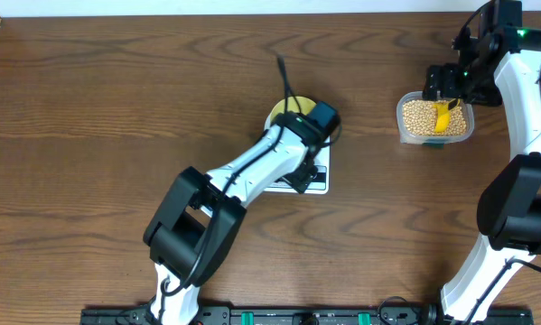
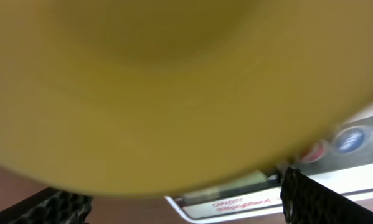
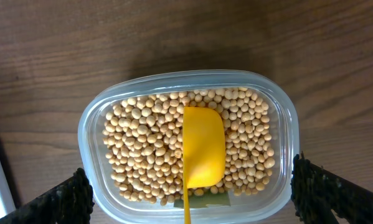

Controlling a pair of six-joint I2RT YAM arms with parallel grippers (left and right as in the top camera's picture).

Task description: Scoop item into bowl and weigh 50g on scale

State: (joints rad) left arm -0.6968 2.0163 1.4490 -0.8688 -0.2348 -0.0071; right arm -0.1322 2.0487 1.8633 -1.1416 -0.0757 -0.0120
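Observation:
The pale-yellow bowl [image 1: 281, 113] stands on the white scale [image 1: 317, 183] at the table's middle. My left gripper [image 1: 317, 122] hangs right over it, hiding most of it. In the left wrist view the bowl [image 2: 174, 93] is a close yellow blur. The scale's display and buttons [image 2: 335, 143] show below it, between the wide-apart fingers [image 2: 311, 196]. The tan beans [image 3: 142, 143] fill a clear tub [image 3: 89, 134] at the right. A yellow scoop [image 3: 203, 146] lies on them, handle toward my right gripper [image 3: 189, 177]. That gripper is open, with its fingers standing outside the tub's two ends.
The tub of beans [image 1: 415, 117] sits near the table's back right, under the right gripper [image 1: 442, 90]. Bare wood table [image 1: 116, 108] spreads left of the scale. A thin black cable [image 1: 284, 77] loops over the bowl. The arm bases stand along the front edge.

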